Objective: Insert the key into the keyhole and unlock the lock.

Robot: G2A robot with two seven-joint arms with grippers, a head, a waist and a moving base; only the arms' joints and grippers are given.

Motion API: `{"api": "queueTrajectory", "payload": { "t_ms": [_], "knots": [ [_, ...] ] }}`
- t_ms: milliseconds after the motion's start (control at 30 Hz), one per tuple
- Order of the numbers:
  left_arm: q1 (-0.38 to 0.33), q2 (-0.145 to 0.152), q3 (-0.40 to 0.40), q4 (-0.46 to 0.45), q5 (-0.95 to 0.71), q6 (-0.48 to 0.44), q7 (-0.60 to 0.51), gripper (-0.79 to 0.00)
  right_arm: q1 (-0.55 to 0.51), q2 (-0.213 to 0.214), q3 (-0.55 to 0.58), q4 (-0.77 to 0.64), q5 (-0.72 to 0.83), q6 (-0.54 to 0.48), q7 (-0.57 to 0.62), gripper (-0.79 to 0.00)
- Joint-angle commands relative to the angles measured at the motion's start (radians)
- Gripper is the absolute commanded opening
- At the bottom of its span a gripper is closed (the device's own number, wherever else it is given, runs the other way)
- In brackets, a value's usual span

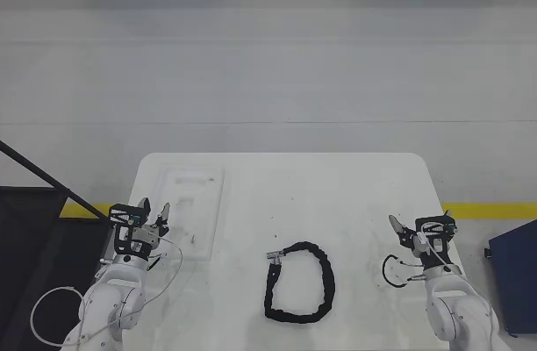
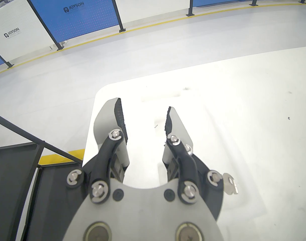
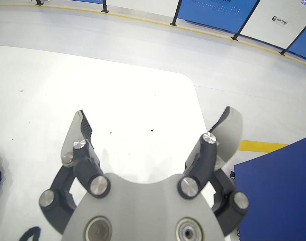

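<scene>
1. Lock: in the top view it is a black sleeved chain curled into a loop on the desk, about midway between the side edges and toward the near edge. Its metal ends sit at the loop's far-left part. The left gripper stands at the desk's left edge with its jaws apart and nothing between them. The right gripper stands near the right edge, jaws spread wide and empty. Both are well apart from the lock. A pale rectangular tray lies toward the far-left corner.

2. Left wrist view: the left gripper is above the desk by its left edge, facing the rounded far-left corner. Its black-ribbed fingers are parted with bare desk showing between them. A small silver key lies flat on the desk just beside the gripper's base, outside the jaws.

3. Right wrist view: the right gripper faces the desk's far-right corner. Its jaws are wide apart and hold nothing, and one finger reaches past the right edge. A blue panel stands off that edge.
</scene>
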Motion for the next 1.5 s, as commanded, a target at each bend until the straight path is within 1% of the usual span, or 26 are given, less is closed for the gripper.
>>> {"api": "queueTrajectory", "payload": {
  "t_ms": [0, 533, 567, 633, 700, 800, 900, 967, 1000, 1067, 1133, 1167, 1233, 1300, 1333, 1367, 1400, 1433, 1467],
  "knots": [
    [0.000, 0.000, 0.000, 0.000, 0.000, 0.000, 0.000, -0.433, 0.000, 0.000, 0.000, 0.000, 0.000, 0.000, 0.000, 0.000],
    [0.000, 0.000, 0.000, 0.000, 0.000, 0.000, 0.000, -0.429, 0.000, 0.000, 0.000, 0.000, 0.000, 0.000, 0.000, 0.000],
    [0.000, 0.000, 0.002, -0.003, -0.002, -0.007, -0.003, 0.000, 0.000, 0.000, 0.000, 0.000, 0.000, 0.000, 0.000, 0.000],
    [-0.004, 0.003, -0.004, -0.025, -0.006, -0.058, -0.036, 0.000, 0.000, 0.000, 0.000, 0.000, 0.000, 0.000, 0.000, 0.000],
    [-0.008, 0.008, -0.025, -0.057, 0.016, -0.107, -0.068, 0.000, 0.000, 0.000, 0.000, 0.000, 0.000, 0.000, 0.000, 0.000],
    [-0.007, 0.014, -0.062, -0.114, -0.012, -0.177, -0.138, 0.000, 0.000, 0.000, 0.000, 0.000, 0.000, 0.000, 0.000, 0.000],
    [0.008, 0.026, -0.116, -0.178, 0.050, -0.265, -0.218, 0.000, 0.000, 0.000, 0.000, 0.000, 0.000, 0.000, 0.000, 0.000],
    [0.021, 0.030, -0.153, -0.214, 0.010, -0.304, -0.291, 0.000, 0.000, 0.000, 0.000, 0.000, 0.000, 0.000, 0.000, 0.000],
    [0.023, 0.031, -0.172, -0.236, -0.031, -0.324, -0.353, 0.000, 0.000, 0.000, 0.000, 0.000, 0.000, 0.000, 0.000, 0.000],
    [0.018, 0.035, -0.198, -0.276, -0.141, -0.362, -0.514, 0.000, 0.000, 0.000, 0.000, 0.000, 0.000, 0.000, 0.000, 0.000],
    [-0.004, 0.041, -0.207, -0.305, -0.239, -0.403, -0.679, 0.000, 0.000, 0.000, 0.000, 0.000, 0.000, 0.000, 0.000, 0.000],
    [-0.024, 0.043, -0.206, -0.306, -0.307, -0.414, -0.769, 0.000, 0.000, 0.000, 0.000, 0.000, 0.000, 0.000, 0.000, 0.000],
    [-0.086, 0.050, -0.197, -0.304, -0.398, -0.413, -0.913, 0.000, 0.000, 0.000, 0.000, 0.000, 0.000, 0.000, 0.000, 0.000],
    [-0.154, 0.055, -0.159, -0.280, -0.463, -0.403, -1.038, 0.000, 0.000, 0.000, 0.000, 0.000, 0.000, 0.000, 0.000, 0.000],
    [-0.191, 0.057, -0.133, -0.259, -0.494, -0.391, -1.089, 0.000, 0.000, 0.000, 0.000, 0.000, 0.000, 0.000, 0.000, 0.000],
    [-0.233, 0.059, -0.109, -0.243, -0.486, -0.387, -1.134, 0.000, 0.000, 0.000, 0.000, 0.000, 0.000, 0.000, 0.000, 0.000],
    [-0.272, 0.062, -0.078, -0.225, -0.450, -0.406, -1.166, 0.000, 0.000, 0.000, 0.000, 0.000, 0.000, 0.000, 0.000, 0.000],
    [-0.305, 0.063, -0.042, -0.189, -0.439, -0.411, -1.188, 0.000, 0.000, 0.000, 0.000, 0.000, 0.000, 0.000, 0.000, 0.000],
    [-0.317, 0.063, -0.032, -0.178, -0.439, -0.409, -1.195, 0.000, 0.000, 0.000, 0.000, 0.000, 0.000, 0.000, 0.000, 0.000]
  ]
}}
